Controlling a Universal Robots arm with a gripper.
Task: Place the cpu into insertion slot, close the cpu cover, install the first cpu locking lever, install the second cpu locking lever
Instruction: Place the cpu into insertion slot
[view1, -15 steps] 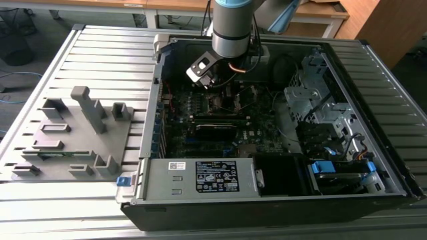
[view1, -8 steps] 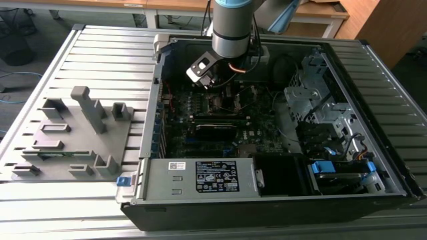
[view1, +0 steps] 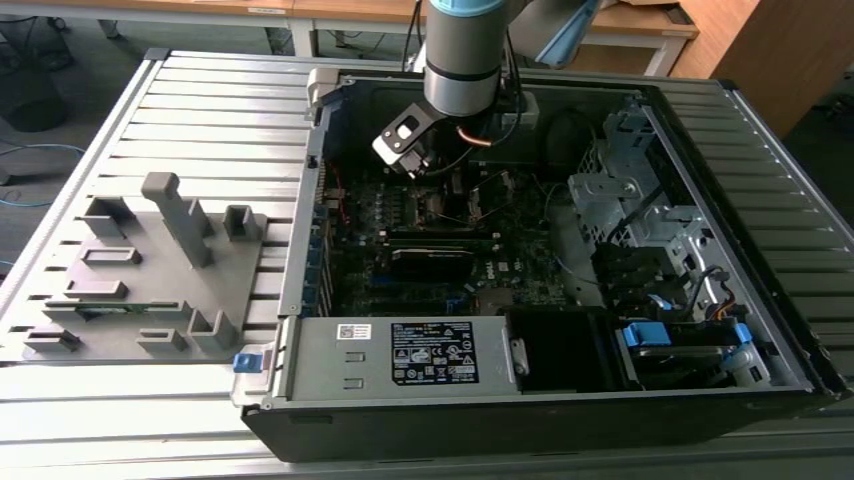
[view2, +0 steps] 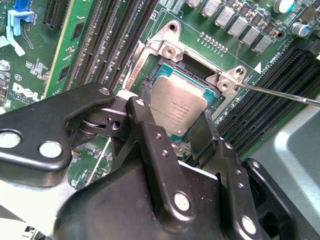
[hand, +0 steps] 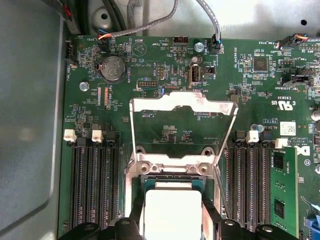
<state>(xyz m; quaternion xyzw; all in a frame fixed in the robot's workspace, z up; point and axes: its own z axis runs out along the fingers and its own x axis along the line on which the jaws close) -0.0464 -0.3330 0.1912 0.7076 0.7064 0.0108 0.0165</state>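
The gripper (view2: 175, 119) squeezes the chip (view2: 177, 102) by two sides, keeping it flat in the socket (hand: 172, 166), near the exterior view's middle. The cover (hand: 150, 103) stands up, leaving room.

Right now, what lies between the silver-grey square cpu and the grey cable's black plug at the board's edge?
In the first wrist view, the thin silver cpu cover frame, swung open.
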